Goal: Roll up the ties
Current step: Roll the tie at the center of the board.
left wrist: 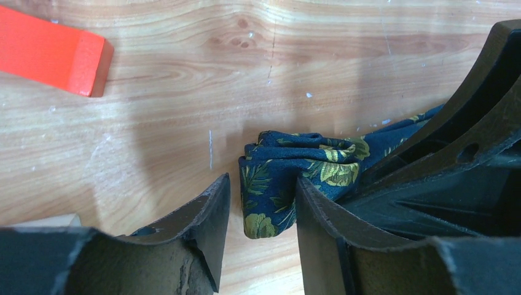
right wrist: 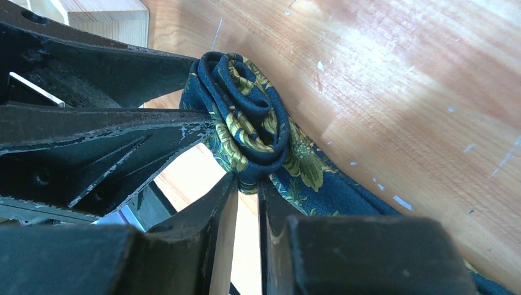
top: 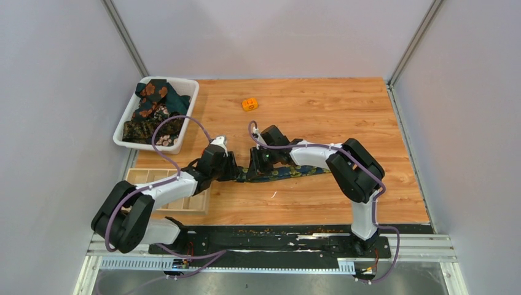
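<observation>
Right jaws: the right gripper (right wrist: 247, 179) is standing nearly closed, its 2 fingers pinching the lower edge of the roll of the navy tie (right wrist: 252, 117).
Left jaws: the left gripper (left wrist: 262, 181) is standing about half open, its 2 fingers straddling the same roll. In the left wrist view, the right-hand finger is touching the fabric and the other is sitting just beside it, with a sliver of wood showing between (whether this gripper is pressing the roll, I cannot tell).
Grippers, relative position: both are meeting tip to tip at the roll, near the middle of the table (top: 319, 117), the left arm reaching in from the left and the right arm from the right.
Navy tie, rolled part: it is coiling in a loose spiral, yellow-green flowers showing, and resting on the wood between the 2 sets of fingers.
Navy tie, loose part: it is lying flat on the table, running rightward from the roll beneath the right arm.
Other ties (top: 153, 98): dark green with orange and pinkish blooms, they are lying heaped in the white bin (top: 174, 146) at the far left corner, well apart from the grippers.
Orange piece (top: 249, 104): it is sitting on the table beyond the grippers, apart from the navy tie.
Wooden divided tray (top: 193, 203): it is lying near the left edge, partly under the left arm.
</observation>
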